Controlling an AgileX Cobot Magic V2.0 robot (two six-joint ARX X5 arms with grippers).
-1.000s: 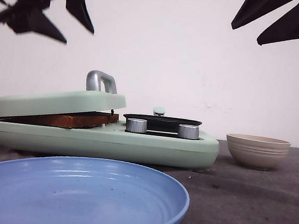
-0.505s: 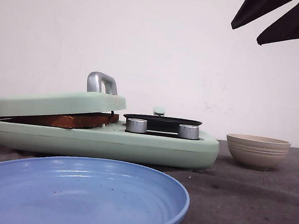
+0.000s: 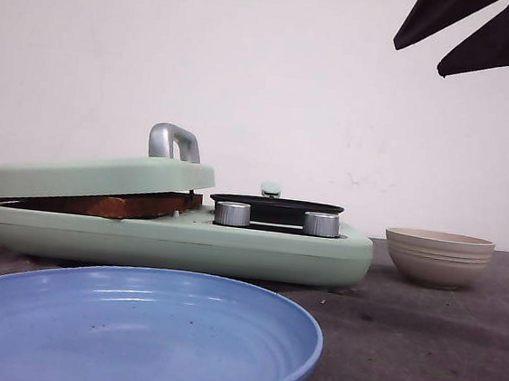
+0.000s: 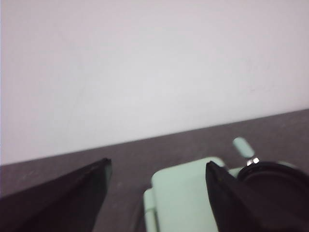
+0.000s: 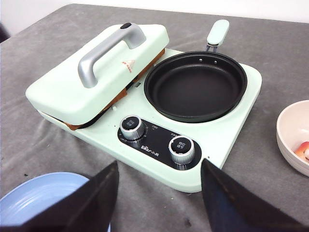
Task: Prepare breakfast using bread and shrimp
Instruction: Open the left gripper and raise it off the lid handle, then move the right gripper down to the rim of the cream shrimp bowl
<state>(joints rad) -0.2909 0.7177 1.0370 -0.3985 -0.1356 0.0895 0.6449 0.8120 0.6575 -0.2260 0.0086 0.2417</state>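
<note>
- The left gripper (image 4: 157, 171), jaws apart and empty, is gone from the front view since a second ago.
- The right gripper (image 5: 159, 176) hangs open.
- The bread (image 3: 116, 203) stays under the lid (image 3: 101, 174); the shrimp (image 5: 302, 151) in the bowl (image 3: 437, 257).

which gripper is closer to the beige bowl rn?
Probably right. The right gripper hangs open high above the breakfast maker, with the beige bowl just beside it. The left gripper is open over the maker's lid side, farther from the bowl.
</note>
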